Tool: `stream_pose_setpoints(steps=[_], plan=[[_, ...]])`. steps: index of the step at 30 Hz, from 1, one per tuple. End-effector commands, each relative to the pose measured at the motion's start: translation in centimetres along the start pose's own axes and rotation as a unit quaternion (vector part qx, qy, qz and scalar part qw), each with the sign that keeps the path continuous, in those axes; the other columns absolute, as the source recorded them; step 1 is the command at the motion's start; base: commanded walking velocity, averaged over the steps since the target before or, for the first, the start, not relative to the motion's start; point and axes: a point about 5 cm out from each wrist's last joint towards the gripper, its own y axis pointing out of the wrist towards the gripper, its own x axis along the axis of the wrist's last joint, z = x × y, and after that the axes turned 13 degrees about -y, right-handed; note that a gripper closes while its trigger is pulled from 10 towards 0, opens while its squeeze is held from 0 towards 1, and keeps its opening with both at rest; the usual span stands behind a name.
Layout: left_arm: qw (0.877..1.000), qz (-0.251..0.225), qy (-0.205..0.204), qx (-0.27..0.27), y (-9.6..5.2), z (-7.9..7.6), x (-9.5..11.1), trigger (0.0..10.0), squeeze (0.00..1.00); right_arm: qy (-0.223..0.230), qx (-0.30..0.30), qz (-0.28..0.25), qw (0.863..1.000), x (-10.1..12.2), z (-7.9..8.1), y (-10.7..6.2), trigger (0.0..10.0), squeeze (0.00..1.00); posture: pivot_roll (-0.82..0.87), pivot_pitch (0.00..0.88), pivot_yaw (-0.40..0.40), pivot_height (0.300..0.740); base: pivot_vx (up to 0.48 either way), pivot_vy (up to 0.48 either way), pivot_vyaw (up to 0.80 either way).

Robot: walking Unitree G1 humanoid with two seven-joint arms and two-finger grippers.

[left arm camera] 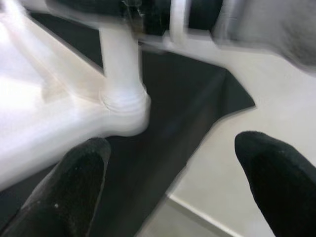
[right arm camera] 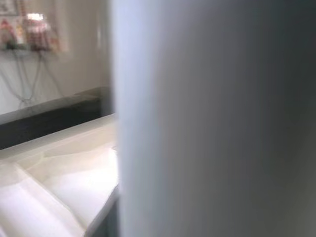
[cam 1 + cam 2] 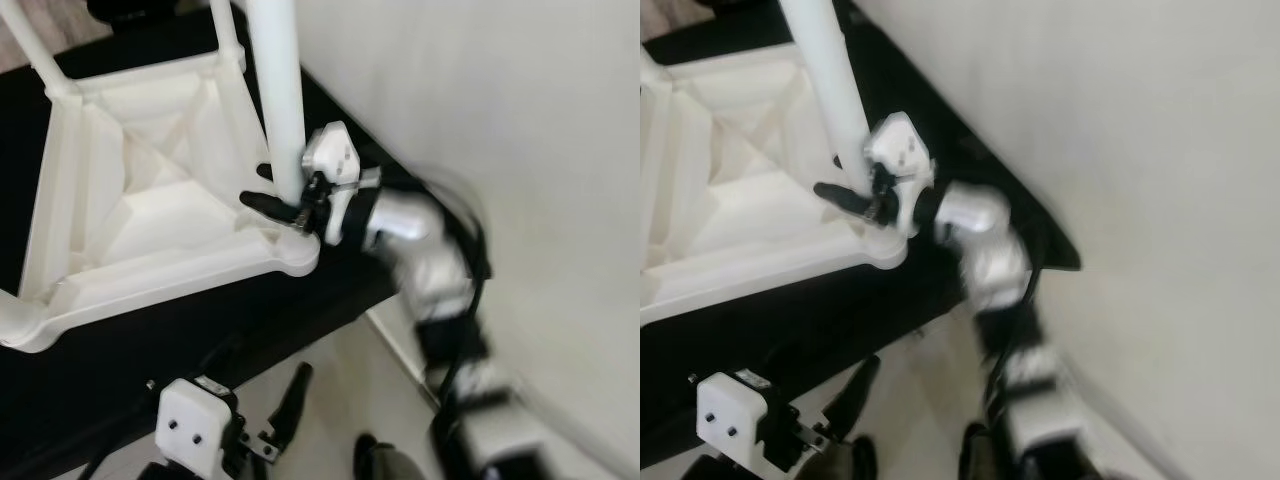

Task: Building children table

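Observation:
A white plastic children's table lies upside down on a black surface, its legs pointing up. At the near right corner stands a white leg in its socket. My right gripper is shut on this leg just above the socket. The leg is very close and blurred in the right wrist view. My left gripper hangs open above the black surface's near edge, holding nothing. Its fingers point up toward that corner.
Two more legs rise at the table's far corners. A pale wall runs close along the right side. Light floor lies below the black surface's edge, with a dark foot-like shape on it.

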Motion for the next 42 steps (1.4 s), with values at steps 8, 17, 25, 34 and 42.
stream_pose_setpoints(steps=[8,17,25,34,42], plan=[[1.0,0.004,-0.001,0.017,0.5,0.9,-0.7,10.0,0.0,0.059,0.039,0.071,0.995,-1.8,5.1,2.4,0.0,0.0,0.06,0.229,-0.014,0.74,0.0,0.0,0.0],[1.0,0.001,0.003,0.019,0.8,1.1,-0.7,10.0,0.0,0.052,0.08,0.028,0.995,0.0,4.3,2.2,10.0,1.0,0.06,0.225,-0.015,0.74,0.0,0.0,0.0],[1.0,-0.001,-0.002,0.014,0.8,0.7,-0.8,10.0,0.0,0.038,0.264,-0.116,0.957,1.8,0.2,1.6,10.0,1.0,0.07,0.237,-0.025,0.74,0.0,0.0,0.0],[1.0,0.003,-0.004,0.018,0.0,0.0,-0.5,10.0,0.0,0.005,0.391,-0.125,0.912,1.6,-4.4,1.4,10.0,0.0,0.1,0.277,-0.026,0.74,0.0,0.0,0.0],[1.0,0.01,-0.006,0.02,-0.7,-0.3,-0.4,10.0,0.0,0.012,0.452,-0.142,0.881,1.9,-5.4,1.5,3.9,0.0,0.13,0.301,-0.022,0.74,0.0,0.0,0.0]])
